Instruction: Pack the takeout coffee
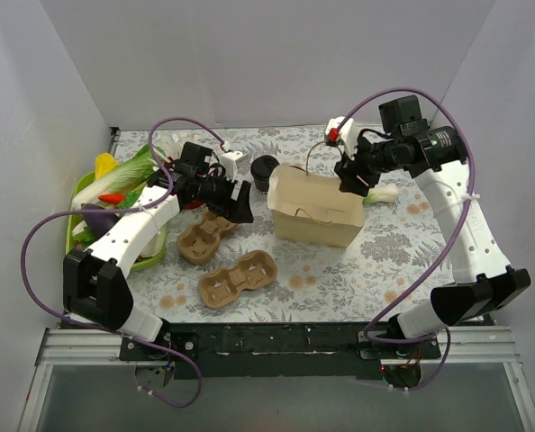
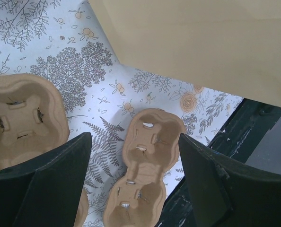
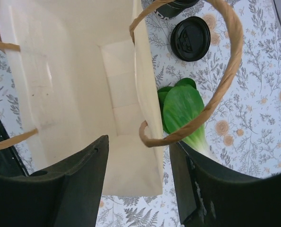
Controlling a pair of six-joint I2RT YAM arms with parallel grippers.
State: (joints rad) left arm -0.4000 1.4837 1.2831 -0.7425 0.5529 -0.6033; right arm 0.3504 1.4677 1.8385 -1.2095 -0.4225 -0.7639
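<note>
Paper bag [image 1: 317,225]: cream, upright and open-topped, at the middle of the floral surface [image 1: 385,265]. Clock directions below are read from the top view, with 12 at the far wall.
Coffee [image 1: 265,171]: a cup, upright on the surface at 10 o'clock of the bag, just beside its far-left corner and outside it. Its wall is black. Neither claw touches it.
Left claw [image 1: 239,202]: wide, holding nothing, hovering at 9 o'clock of the bag between the coffee and the far carrier.
Right claw [image 3: 138,142]: wide, not clamped. It is at the bag's 1 o'clock corner, with one finger over the inside and the other outside the far wall. Whether it touches the paper cannot be told.
Handle [image 3: 225,71]: a twisted brown paper loop, arching over the gap between the right claw's fingers.
Lid [image 3: 190,39]: loose and black, flat on the surface outside the bag, apart from the bok choy.
Bok choy [image 1: 380,192]: lying at 2 o'clock of the bag, just beside its far wall.
Far carrier [image 1: 204,236]: brown pulp with two cup wells, at 8 o'clock of the bag.
Near carrier [image 1: 239,279]: the same kind, at 7 o'clock, near the front edge.
Tray [image 1: 150,261]: green, at the surface's 9 o'clock edge, holding vegetables partly under the left arm.
</note>
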